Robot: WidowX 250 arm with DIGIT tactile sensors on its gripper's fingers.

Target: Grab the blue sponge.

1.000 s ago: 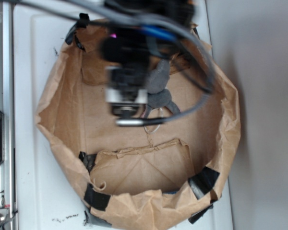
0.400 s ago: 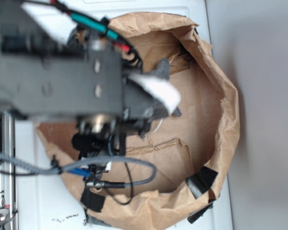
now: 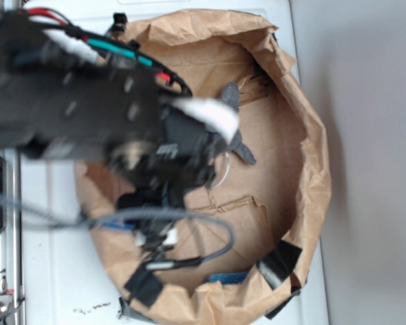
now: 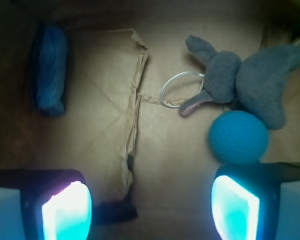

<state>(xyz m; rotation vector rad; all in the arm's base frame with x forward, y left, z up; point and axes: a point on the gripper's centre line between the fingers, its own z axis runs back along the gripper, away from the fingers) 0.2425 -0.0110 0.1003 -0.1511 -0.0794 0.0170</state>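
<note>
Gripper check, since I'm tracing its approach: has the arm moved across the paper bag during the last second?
Yes. The arm was over the paper bag's top edge; it now comes in across the left rim. The gripper is open.

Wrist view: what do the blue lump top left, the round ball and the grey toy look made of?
Blue sponge: seems soft foam or fibrous cloth, matte, with faint ridges. Teal ball: dimpled, rubber- or plastic-like, no shine. Grey plush toy: napped fleece fabric. All lie on the creased brown paper bag.

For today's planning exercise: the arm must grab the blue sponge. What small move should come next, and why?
Probably shift the open tool toward the blue sponge. In the wrist view it lies far off to the upper left by the paper bag's wall, while the teal ball sits nearer one finger.
</note>
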